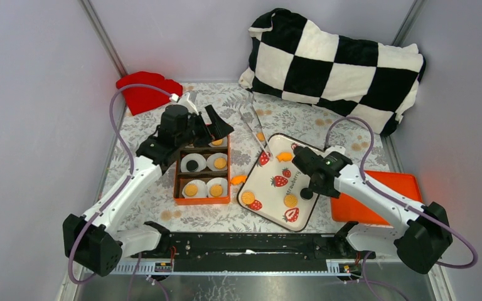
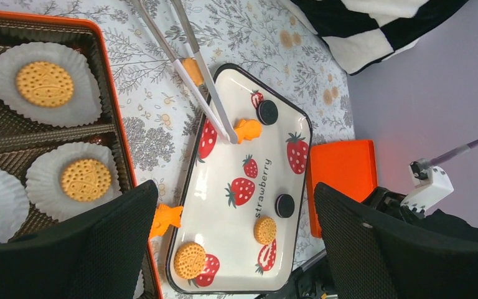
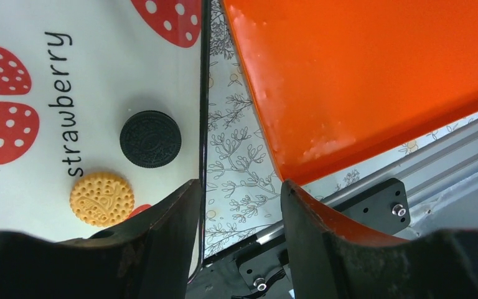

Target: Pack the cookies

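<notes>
Two golden cookies lie on the strawberry-print tray. In the left wrist view the tray also holds two black cookies. An orange box holds paper cups with golden cookies and one black cookie. My left gripper is open and empty above the box's far end. My right gripper is open and empty over the tray's right edge, beside a black cookie and a golden one.
Metal tongs lie from the floral cloth onto the tray. Two orange fish-shaped pieces lie near them. An orange lid lies right of the tray. A checkered pillow and a red cloth lie at the back.
</notes>
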You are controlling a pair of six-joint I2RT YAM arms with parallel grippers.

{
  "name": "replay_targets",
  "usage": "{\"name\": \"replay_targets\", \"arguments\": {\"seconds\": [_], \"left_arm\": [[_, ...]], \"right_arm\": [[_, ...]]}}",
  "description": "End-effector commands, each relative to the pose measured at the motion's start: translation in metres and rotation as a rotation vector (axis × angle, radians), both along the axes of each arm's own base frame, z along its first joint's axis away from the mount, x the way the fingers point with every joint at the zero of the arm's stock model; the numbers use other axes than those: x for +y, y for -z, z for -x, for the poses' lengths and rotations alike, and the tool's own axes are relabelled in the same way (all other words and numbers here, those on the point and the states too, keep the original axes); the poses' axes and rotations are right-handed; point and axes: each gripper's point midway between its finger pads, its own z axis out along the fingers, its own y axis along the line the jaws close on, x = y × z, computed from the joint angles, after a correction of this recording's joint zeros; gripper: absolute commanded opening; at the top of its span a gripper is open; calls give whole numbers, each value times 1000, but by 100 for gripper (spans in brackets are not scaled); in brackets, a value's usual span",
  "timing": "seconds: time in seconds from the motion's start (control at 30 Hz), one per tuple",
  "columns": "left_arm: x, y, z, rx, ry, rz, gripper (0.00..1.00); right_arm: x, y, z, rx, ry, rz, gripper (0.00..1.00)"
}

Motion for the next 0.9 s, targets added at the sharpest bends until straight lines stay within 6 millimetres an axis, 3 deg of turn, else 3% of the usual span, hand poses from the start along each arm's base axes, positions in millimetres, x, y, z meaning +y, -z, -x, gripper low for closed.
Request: {"name": "replay_targets", "arguments": {"seconds": [0.0,0.17,0.3,0.43,0.6,0.77,0.87], "left_arm": [[-14,-18,-12,-75,26,38,99],[-16,-15,-14,-77,33,42,99],[-18,-14,-18,-82,33,40,99],[-23,-10,-22,-66,52,46,99],[-26,-5,-24,-53,59,47,99],[-25,0,-25,-49,57,41,99],[-27,3,-25,-41,62,41,99]], "right_arm": [[-14,0,2,-16,103,34,58],[-25,0,-22,14,138,23,59],[-57,1,-46,6,202,-26,53],[-88,10,-51,67,275,-7,44],[-91,38,-55,148,284,-26,30],[-86,74,-65,221,281,-49,28],[-87,80,-81,237,274,-39,29]]}}
